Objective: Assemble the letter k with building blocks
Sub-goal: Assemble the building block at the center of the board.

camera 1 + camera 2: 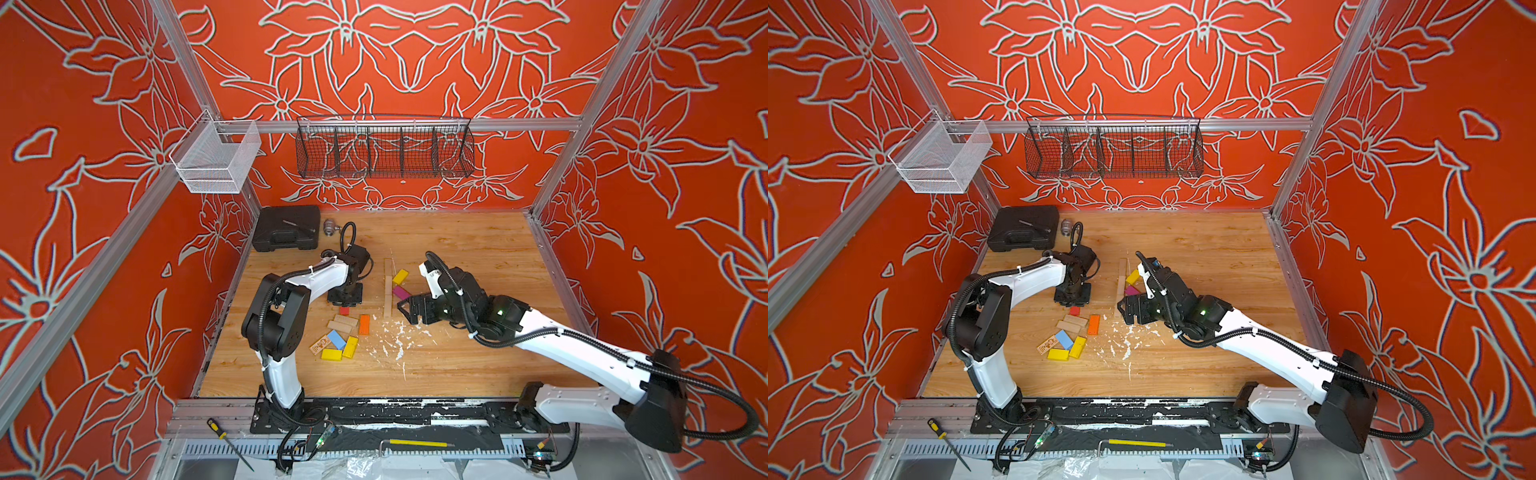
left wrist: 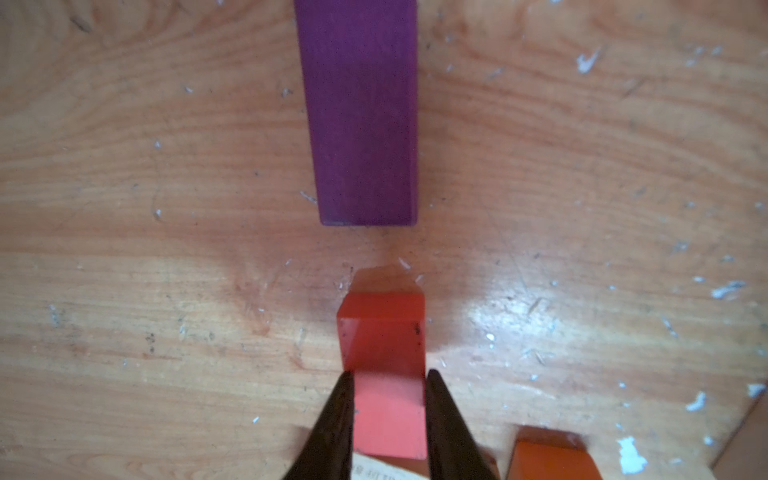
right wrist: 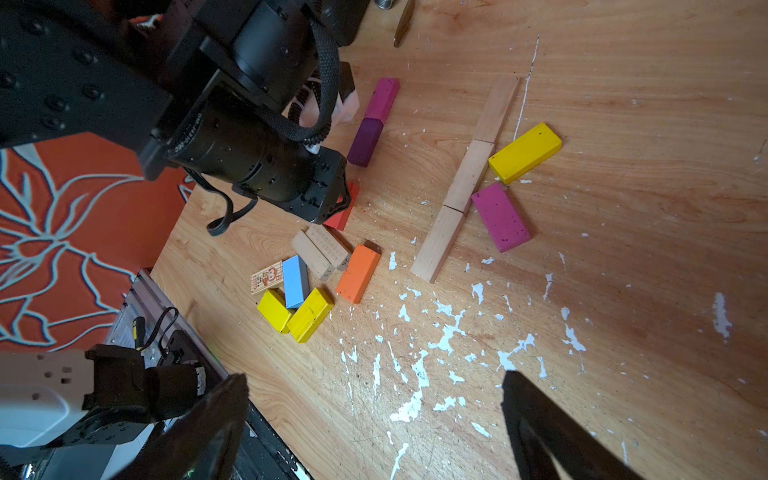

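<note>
Red block [image 2: 380, 328] pinched by left end effector [image 2: 390, 373], purple block [image 2: 359, 112] near, right end effector [image 3: 374, 376] wide.

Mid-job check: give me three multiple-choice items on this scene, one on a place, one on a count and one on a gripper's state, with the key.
1. The flat yellow wooden block nearest the row of plain wooden planks lies
A) beside the row, on the same side as the flat magenta block
B) stacked on top of the row
C) past the row's end, in line with it

2. How many planks make up that row?
A) two
B) three
C) five

3. The left gripper is
A) wide open and empty
B) shut on nothing
C) shut on the red wooden block

Key:
1 A: the right wrist view shows both blocks on one side of the row.
2 B: three planks lie end to end.
3 C: the left wrist view shows its fingers against the red block's two sides.
</note>
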Controlling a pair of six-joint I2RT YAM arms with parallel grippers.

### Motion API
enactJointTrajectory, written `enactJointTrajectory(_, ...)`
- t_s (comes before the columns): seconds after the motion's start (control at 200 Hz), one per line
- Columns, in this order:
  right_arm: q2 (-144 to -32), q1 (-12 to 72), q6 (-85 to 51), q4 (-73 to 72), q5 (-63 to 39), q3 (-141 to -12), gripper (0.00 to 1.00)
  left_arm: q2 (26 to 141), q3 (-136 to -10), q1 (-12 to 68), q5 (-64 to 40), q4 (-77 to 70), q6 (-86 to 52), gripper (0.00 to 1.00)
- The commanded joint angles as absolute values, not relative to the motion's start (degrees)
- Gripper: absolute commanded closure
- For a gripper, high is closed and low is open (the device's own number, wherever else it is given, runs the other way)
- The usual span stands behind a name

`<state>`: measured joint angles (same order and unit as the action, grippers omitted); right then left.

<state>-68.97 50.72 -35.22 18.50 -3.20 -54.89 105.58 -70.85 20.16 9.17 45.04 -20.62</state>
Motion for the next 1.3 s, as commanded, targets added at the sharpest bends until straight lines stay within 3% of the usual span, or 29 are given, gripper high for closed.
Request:
enactJointTrajectory(0.0,-68.08,50.89,-36.19,18.47,-1.97,-54.83,0.03,106.97,-72.16,19.60,9.84,46.63,-21.00,0.71)
enactJointTrajectory(0.23,-68.05,50.91,-36.02,18.88,-1.83,-55.37,0.03,108.03,-72.59,18.98,9.67,46.49,-20.71,0.71)
enactJointTrajectory(0.395,-68.46,50.89,-36.03,18.89,-1.87,-55.29,0.03,106.13,-71.79,18.94,9.05,46.41,-21.39,0.57)
enactJointTrajectory(0.48,-68.64,50.93,-36.11,18.60,-2.08,-55.32,0.03,104.00,-70.25,18.96,8.66,45.76,-22.37,0.55)
enactJointTrajectory(0.971,-72.26,51.02,-35.14,19.49,-9.00,-56.74,0.03,101.18,-65.74,16.79,2.14,40.18,-23.25,0.55)
enactJointTrajectory(1.291,-76.85,52.14,-34.26,19.63,-12.35,-60.04,0.04,102.24,-65.07,16.00,2.15,39.28,-23.00,0.61)
